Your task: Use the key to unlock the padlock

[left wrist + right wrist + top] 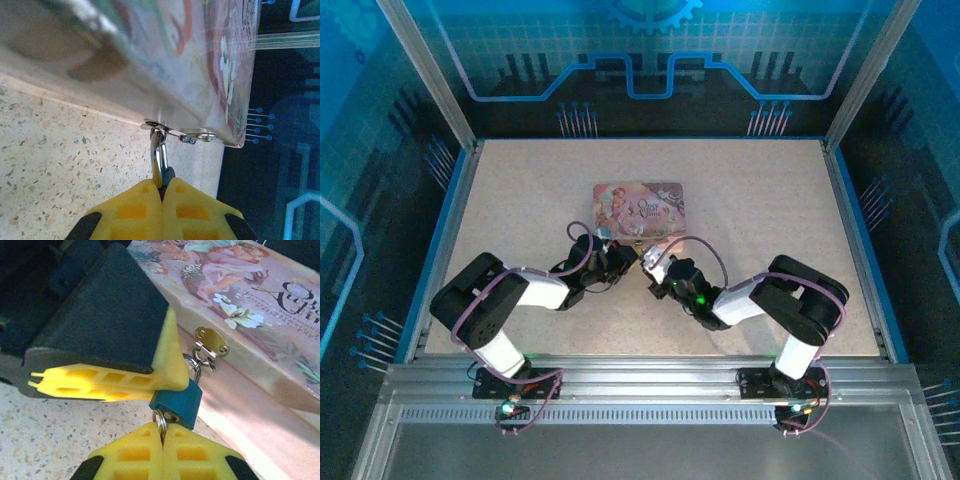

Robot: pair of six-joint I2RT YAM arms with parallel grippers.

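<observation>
The small teal padlock (177, 400) hangs by its thin shackle (159, 152) from the metal hasp (212, 342) on the pink box's front. My left gripper (162, 186) is shut on the padlock body, and its yellow fingers (100, 382) press the lock from the left in the right wrist view. Below the lock, my right gripper (161, 432) is shut on the key (161, 424), mostly hidden between the pads. Its split ring (159, 417) shows, and metal sits at the keyhole (171, 416) in the lock's underside. From above, both grippers (638, 262) meet at the box's near edge.
The pink picture-lidded box (640, 208) lies mid-table just beyond both grippers. Speckled tabletop (770, 200) stretches around it, bounded by a blue rim (850, 200) and metal frame posts. The two arms angle inward from their bases at the near edge.
</observation>
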